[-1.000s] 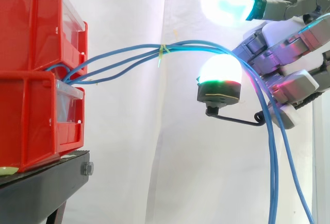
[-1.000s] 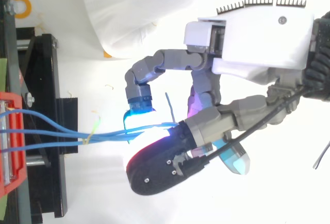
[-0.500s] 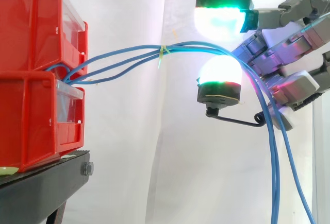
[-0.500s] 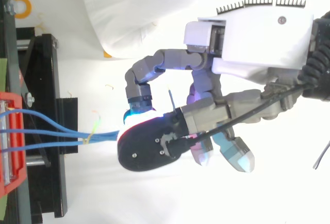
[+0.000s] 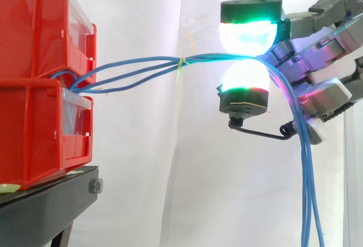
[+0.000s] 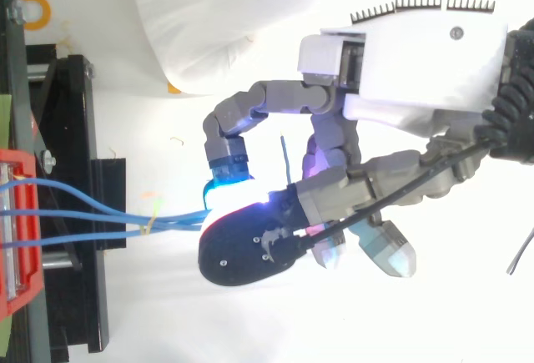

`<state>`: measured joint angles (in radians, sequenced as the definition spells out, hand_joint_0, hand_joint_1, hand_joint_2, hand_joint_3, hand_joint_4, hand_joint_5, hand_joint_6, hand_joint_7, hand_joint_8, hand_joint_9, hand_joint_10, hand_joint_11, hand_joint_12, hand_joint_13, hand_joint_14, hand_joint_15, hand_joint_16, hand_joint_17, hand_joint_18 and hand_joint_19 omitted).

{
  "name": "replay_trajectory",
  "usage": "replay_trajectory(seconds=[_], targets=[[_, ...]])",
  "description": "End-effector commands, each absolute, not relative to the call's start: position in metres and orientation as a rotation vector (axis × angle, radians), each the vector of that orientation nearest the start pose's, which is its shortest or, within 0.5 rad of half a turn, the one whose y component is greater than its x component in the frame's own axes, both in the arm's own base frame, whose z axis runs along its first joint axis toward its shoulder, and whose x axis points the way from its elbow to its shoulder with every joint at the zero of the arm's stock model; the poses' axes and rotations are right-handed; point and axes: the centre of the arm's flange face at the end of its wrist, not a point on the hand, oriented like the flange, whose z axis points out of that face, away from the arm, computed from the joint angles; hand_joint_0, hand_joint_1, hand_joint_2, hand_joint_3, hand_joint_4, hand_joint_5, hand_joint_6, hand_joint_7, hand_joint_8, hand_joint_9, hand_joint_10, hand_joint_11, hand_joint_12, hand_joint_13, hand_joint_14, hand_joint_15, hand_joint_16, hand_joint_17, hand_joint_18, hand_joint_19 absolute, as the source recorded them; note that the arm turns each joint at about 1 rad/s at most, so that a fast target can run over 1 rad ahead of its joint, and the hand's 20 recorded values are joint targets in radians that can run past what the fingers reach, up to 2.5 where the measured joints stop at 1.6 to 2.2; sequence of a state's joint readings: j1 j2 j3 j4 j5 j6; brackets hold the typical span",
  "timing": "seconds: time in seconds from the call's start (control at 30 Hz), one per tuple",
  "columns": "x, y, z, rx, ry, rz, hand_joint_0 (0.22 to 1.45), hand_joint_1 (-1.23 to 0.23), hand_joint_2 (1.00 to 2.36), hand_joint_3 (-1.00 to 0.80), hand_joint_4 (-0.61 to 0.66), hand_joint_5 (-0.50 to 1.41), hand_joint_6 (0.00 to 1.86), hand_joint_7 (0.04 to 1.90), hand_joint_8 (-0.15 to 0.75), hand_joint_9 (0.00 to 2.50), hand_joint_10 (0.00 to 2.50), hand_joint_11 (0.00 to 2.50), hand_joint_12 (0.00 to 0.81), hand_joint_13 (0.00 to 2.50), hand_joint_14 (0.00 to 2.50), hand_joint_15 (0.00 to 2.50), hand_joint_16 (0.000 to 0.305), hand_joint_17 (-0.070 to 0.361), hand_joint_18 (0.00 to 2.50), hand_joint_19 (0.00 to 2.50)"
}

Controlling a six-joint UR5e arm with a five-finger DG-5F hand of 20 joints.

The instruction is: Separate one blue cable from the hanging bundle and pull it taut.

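A robot hand (image 5: 320, 42) pinches the blue cables (image 5: 204, 58) between two glowing pads (image 5: 248, 34). The pinch is just past the yellow-green tie (image 5: 181, 63) that gathers the cables on their run from the stacked red bins (image 5: 34, 59) on a black stand (image 5: 45, 207). Beyond the pinch the strands hang down and are cut off at the bottom of the side view. With the tie so near, more than one strand may be caught, so a pull could tighten them all. The rounded pads could also let a cable slip. The glow hides how many strands lie between the pads, and their anchoring inside the bins cannot be made out.
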<state>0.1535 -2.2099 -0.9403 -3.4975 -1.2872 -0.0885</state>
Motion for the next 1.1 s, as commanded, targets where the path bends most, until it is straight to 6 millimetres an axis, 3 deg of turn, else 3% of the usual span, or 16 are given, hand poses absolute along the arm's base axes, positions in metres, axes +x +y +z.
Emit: replay_trajectory(seconds=[0.0, 0.3, 0.47, 0.5, 0.6, 0.67, 0.83, 1.07], targets=[[0.7160, -0.0524, 0.3726, 1.388, 1.452, 0.810, 0.72, -0.68, 1.02, -0.30, 0.20, 0.14, 0.50, 1.37, 0.214, 2.06, 0.02, 0.54, 0.297, 1.47, 0.02, 0.59, 0.069, 0.155, 1.10, 0.56], [0.7158, -0.0524, 0.3719, 1.388, 1.454, 0.808, 0.70, -0.80, 1.02, -0.27, 0.16, 0.14, 0.50, 1.37, 0.227, 2.03, 0.03, 0.54, 0.293, 1.44, 0.02, 0.59, 0.070, 0.158, 1.10, 0.54], [0.7158, -0.0524, 0.3719, 1.388, 1.454, 0.808, 0.69, -0.83, 1.01, -0.39, 0.17, 0.14, 0.50, 1.37, 0.213, 2.03, 0.02, 0.54, 0.291, 1.44, 0.02, 0.59, 0.070, 0.157, 1.09, 0.54], [0.7158, -0.0524, 0.3719, 1.388, 1.454, 0.808, 0.68, -0.82, 1.00, -0.50, 0.18, 0.14, 0.50, 1.37, 0.212, 2.03, 0.02, 0.53, 0.290, 1.44, 0.02, 0.59, 0.070, 0.157, 1.09, 0.54], [0.7155, -0.0525, 0.3730, 1.387, 1.453, 0.809, 0.63, -0.77, 1.00, -0.50, 0.18, 0.14, 0.50, 1.36, 0.214, 2.04, 0.02, 0.55, 0.290, 1.44, 0.02, 0.60, 0.070, 0.158, 1.10, 0.54], [0.7154, -0.0523, 0.3705, 1.389, 1.458, 0.807, 0.53, -0.60, 1.00, -0.50, 0.20, 0.14, 0.50, 1.36, 0.208, 2.06, 0.02, 0.52, 0.298, 1.46, 0.02, 0.58, 0.074, 0.166, 1.14, 0.52], [0.7152, -0.0524, 0.3698, 1.390, 1.459, 0.806, 0.50, -0.45, 1.00, -0.50, 0.20, 0.14, 0.50, 1.35, 0.203, 2.09, 0.02, 0.51, 0.307, 1.49, 0.02, 0.57, 0.077, 0.174, 1.17, 0.51], [0.7149, -0.0524, 0.3703, 1.389, 1.458, 0.807, 0.61, -0.53, 1.00, -0.50, 0.19, 0.14, 0.50, 1.36, 0.191, 2.07, 0.02, 0.53, 0.287, 1.47, 0.02, 0.60, 0.071, 0.160, 1.10, 0.55]])
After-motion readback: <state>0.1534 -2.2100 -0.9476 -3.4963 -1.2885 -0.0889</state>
